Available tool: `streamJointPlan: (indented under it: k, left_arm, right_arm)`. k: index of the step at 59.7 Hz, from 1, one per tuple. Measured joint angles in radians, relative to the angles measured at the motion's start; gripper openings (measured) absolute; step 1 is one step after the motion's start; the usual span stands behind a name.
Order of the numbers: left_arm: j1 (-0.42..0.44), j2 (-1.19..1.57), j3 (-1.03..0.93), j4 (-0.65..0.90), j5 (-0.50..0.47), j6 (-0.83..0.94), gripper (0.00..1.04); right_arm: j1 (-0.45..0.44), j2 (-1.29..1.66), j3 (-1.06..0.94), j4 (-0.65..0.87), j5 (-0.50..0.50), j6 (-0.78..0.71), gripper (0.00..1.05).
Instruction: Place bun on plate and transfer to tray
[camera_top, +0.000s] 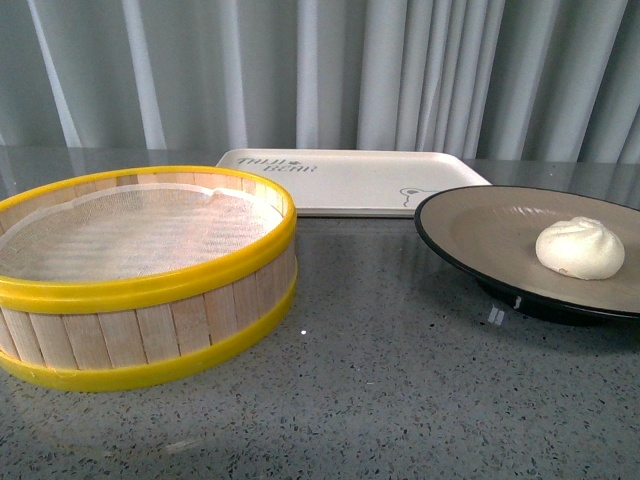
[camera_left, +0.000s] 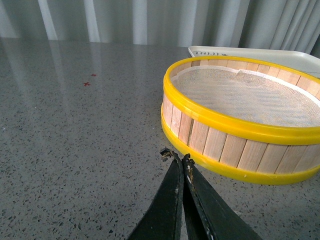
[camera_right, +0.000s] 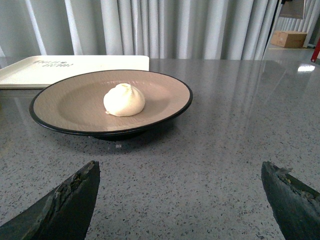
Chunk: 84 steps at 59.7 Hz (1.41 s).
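Bun on the plate, plate on the table, tray behind.

In the front view the bun (camera_top: 580, 248) is seen at right, set toward the plate's (camera_top: 470, 225) right side. The plate's far left rim is near the tray's (camera_top: 340, 180) corner at upper centre, but contact cannot be told. A steamer basket (camera_top: 150, 290) fills the left, and bare table (camera_top: 390, 380) is left open between the rims. The left hand (camera_left: 180, 159) is pressed closed just beside the basket's lower yellow band. The right hand (camera_right: 180, 167) is spread wide, empty, facing the plate.
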<state>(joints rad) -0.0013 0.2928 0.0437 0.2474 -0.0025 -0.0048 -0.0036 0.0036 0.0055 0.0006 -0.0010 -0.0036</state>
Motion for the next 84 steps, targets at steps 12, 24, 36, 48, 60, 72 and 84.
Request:
streamJointPlan:
  k: [12,24,36,48,60,72,84]
  left_arm:
    - [0.0,-0.049,-0.018,-0.011,-0.002,0.0,0.04]
    - [0.0,-0.108,-0.018,-0.06,0.0,0.0,0.04]
    - [0.0,-0.289,-0.017,-0.242,0.003,0.0,0.04]
    - [0.0,-0.289,-0.018,-0.247,0.002,0.0,0.11]
    - [0.0,-0.289,-0.018,-0.247,0.002,0.0,0.59]
    - [0.0,-0.289,-0.018,-0.247,0.003,0.0,0.96]
    - [0.0,-0.289,-0.018,-0.247,0.002,0.0,0.98]
  right_arm:
    - [0.0,0.0,0.0,0.0,0.0,0.0,0.96]
    - [0.0,0.0,0.0,0.0,0.0,0.0,0.96]
    - [0.0,0.0,0.0,0.0,0.0,0.0,0.96]
    - [0.0,0.0,0.0,0.0,0.0,0.0,0.96]
    - [0.0,0.0,0.0,0.0,0.0,0.0,0.96]
    - [0.111,0.101,0.075,-0.06,0.228,-0.188,0.96]
    - [-0.094,0.394,0.216,0.225,0.016,-0.163,0.96]
